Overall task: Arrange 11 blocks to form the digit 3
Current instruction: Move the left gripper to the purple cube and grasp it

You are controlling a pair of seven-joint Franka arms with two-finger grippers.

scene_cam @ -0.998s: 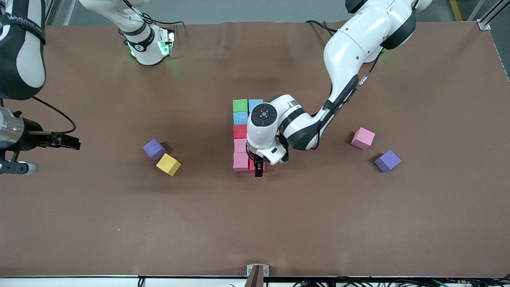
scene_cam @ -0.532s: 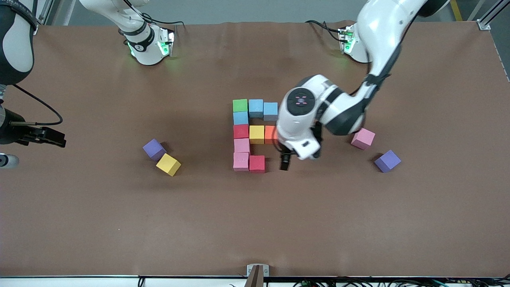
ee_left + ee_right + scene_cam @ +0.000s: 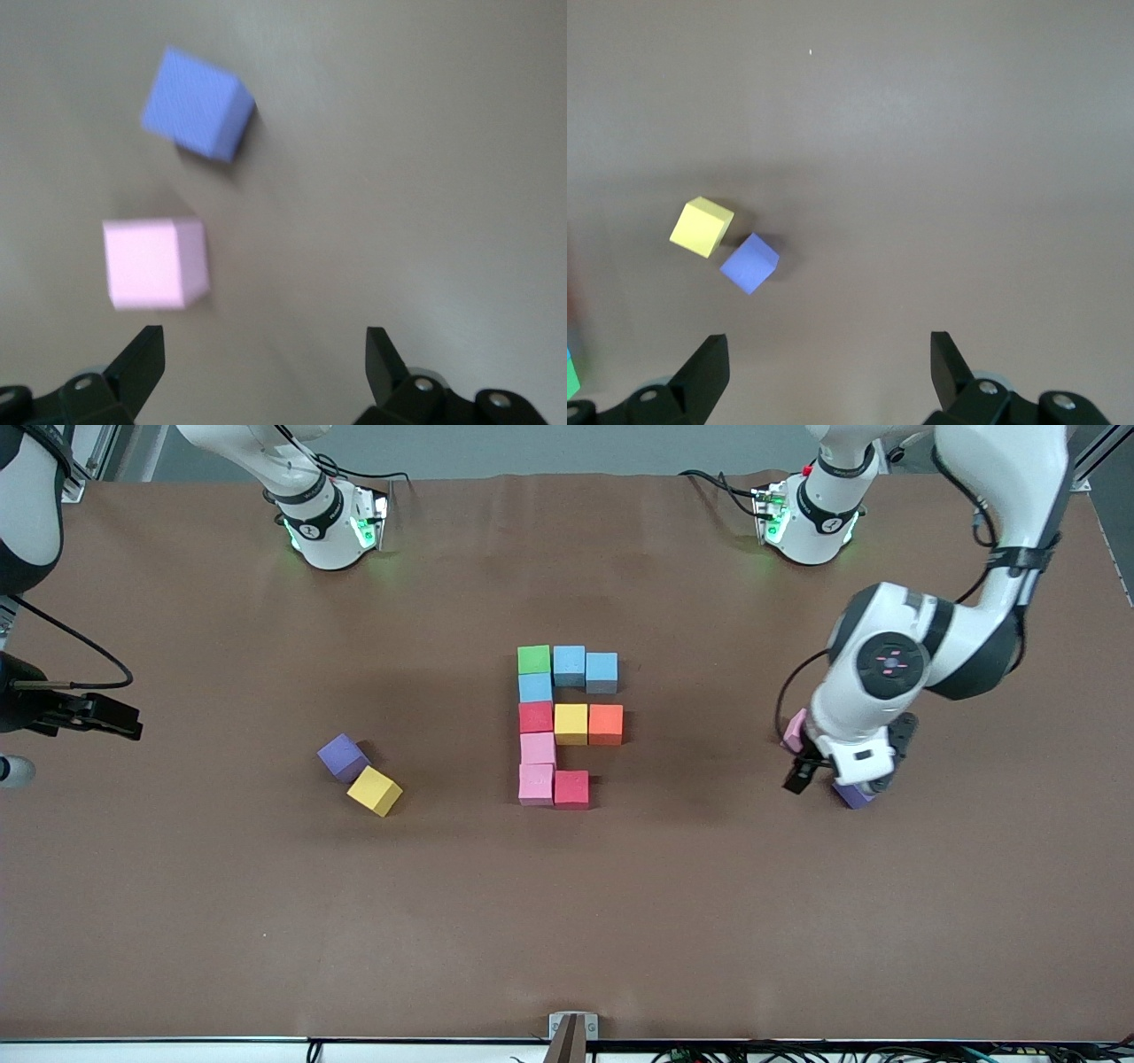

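A brown table (image 3: 266, 921) carries ten joined blocks (image 3: 570, 724) at its middle. The left gripper (image 3: 264, 363), jaws wide and empty, hovers over a pink cube (image 3: 155, 263) and purple cube (image 3: 198, 104). The right gripper (image 3: 829, 367), also wide, waits well to the side of a yellow cube (image 3: 701, 227) and a second purple cube (image 3: 749, 262).

Digit: you see the digit (image 3: 536, 717) at mid-table, its spine on the side toward the right arm's end, with three bars running off it.
Bars: the farthest and middle bars are three blocks each; the nearest is two.
Right-end pair (image 3: 344, 757): two touching blocks, well apart from the digit.
Left-end pair (image 3: 155, 263): two blocks near each other, not touching.
Left gripper (image 3: 266, 343): above the left-end pair.
Right gripper (image 3: 830, 345): waits over the table (image 3: 567, 921) edge at the right arm's end.
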